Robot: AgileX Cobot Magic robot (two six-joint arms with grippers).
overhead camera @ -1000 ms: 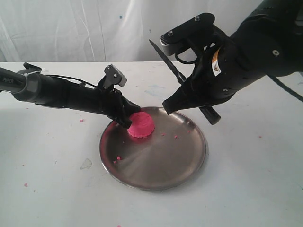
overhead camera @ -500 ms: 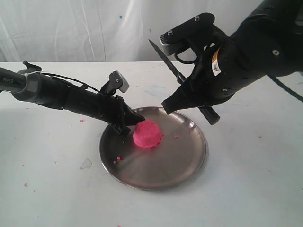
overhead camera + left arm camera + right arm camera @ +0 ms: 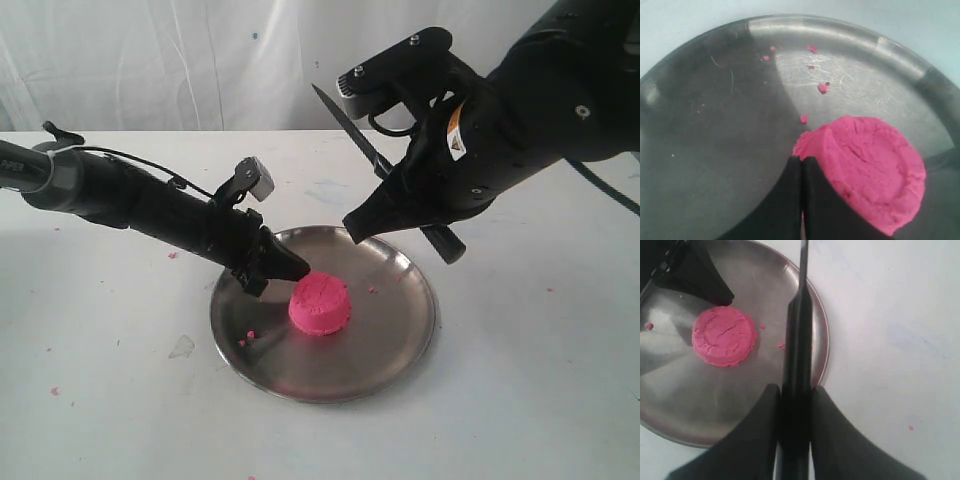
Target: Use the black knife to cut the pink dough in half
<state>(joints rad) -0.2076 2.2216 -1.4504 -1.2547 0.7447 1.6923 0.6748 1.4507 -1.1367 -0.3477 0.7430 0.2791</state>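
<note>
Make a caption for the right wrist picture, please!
Right gripper holds slim black pointed knife above round steel plate; shut left gripper touches squat bright pink dough cylinder.

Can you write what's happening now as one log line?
left gripper: shut, at dough edge | right gripper: holding knife, clear of dough | dough: whole, on plate

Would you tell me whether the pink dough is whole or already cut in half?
Whole: the pink dough is one round lump with no cut; the black knife is held clear of it.
</note>
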